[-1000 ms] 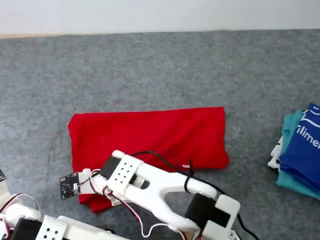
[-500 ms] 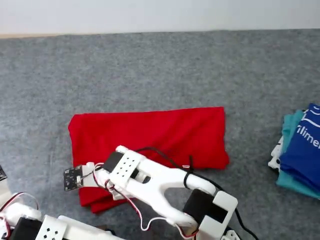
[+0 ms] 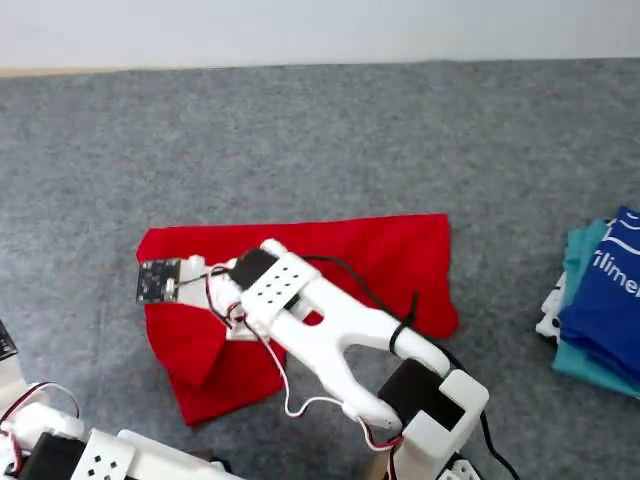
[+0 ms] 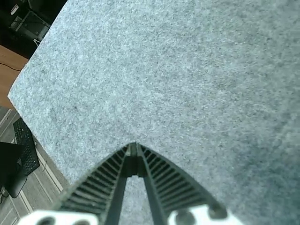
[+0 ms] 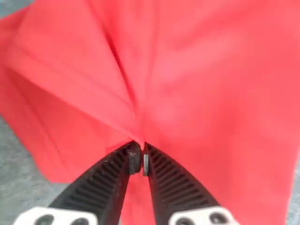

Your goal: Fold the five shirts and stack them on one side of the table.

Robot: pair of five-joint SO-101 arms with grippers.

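From the high view I see the red shirt (image 3: 380,270) lying left of centre on the grey felt table (image 3: 330,130), half folded, its near left corner bunched and pulled out of line. My right arm (image 3: 340,330) reaches across it, with the right gripper (image 3: 222,305) down on the left part of the cloth. At the table's right edge sits a stack, a folded blue shirt (image 3: 610,290) on top of a teal shirt (image 3: 580,365).

On the left wrist view, the left gripper (image 4: 136,157) has its jaws pressed together with nothing between them, and it hangs over bare grey felt (image 4: 187,70) near the table's edge.

On the right wrist view, the right gripper (image 5: 138,154) is pinched tight on a ridge of the red shirt (image 5: 197,84), and creases fan out from the tips.
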